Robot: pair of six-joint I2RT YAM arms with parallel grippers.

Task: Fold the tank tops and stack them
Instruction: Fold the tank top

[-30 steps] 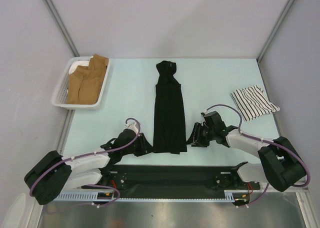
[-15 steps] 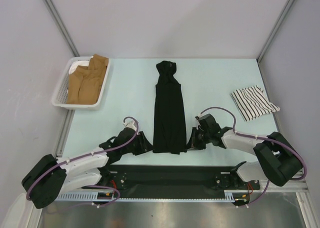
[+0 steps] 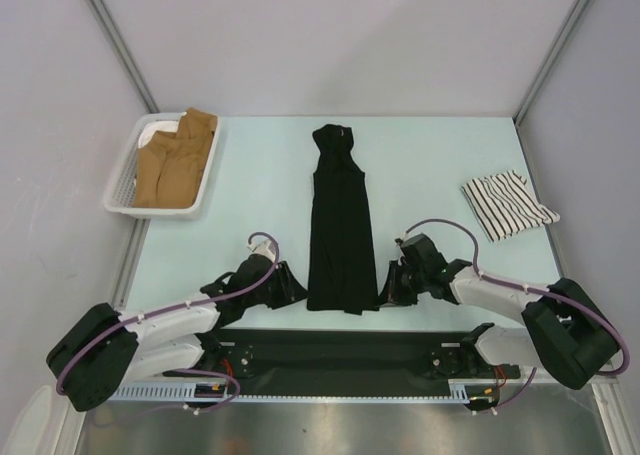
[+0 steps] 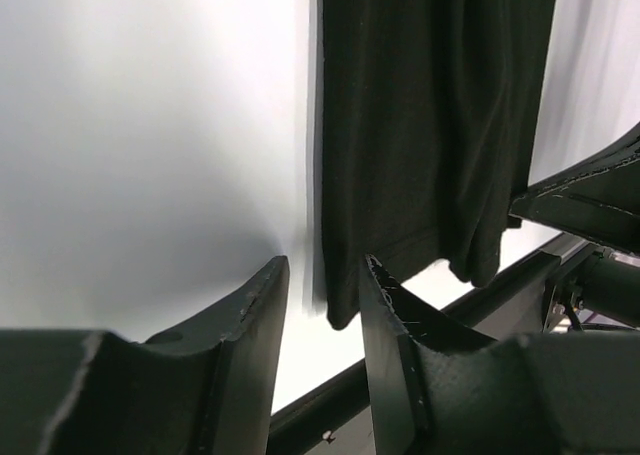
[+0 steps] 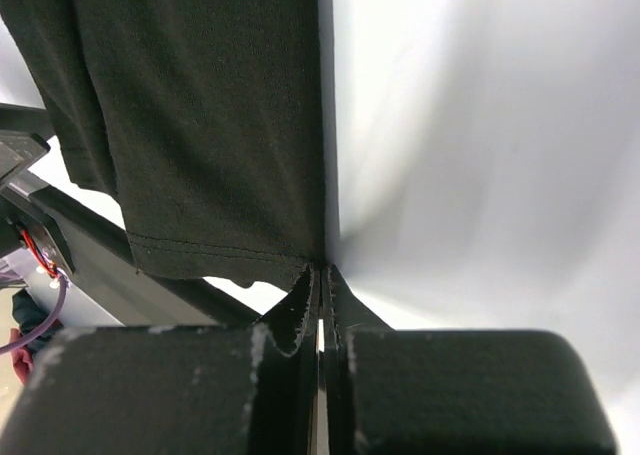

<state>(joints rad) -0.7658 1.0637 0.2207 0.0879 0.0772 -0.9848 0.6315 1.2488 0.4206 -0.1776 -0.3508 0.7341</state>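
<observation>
The black tank top lies as a long narrow strip down the middle of the table, neck end far, hem near. My left gripper sits at the hem's left corner, open, and in the left wrist view that corner of the black tank top hangs between the tips of the left gripper. My right gripper is at the hem's right corner. In its wrist view the right gripper is shut, pinching the corner of the black cloth. The striped tank top lies folded at the right.
A white basket holding brown garments stands at the back left. A black rail runs along the near table edge on the near side of both grippers. Grey walls close in the table's sides and back.
The right gripper has closed on the hem's right corner, and that corner has spread slightly to the right. The left gripper has edged in to the hem's left corner with its jaws a little wider.
</observation>
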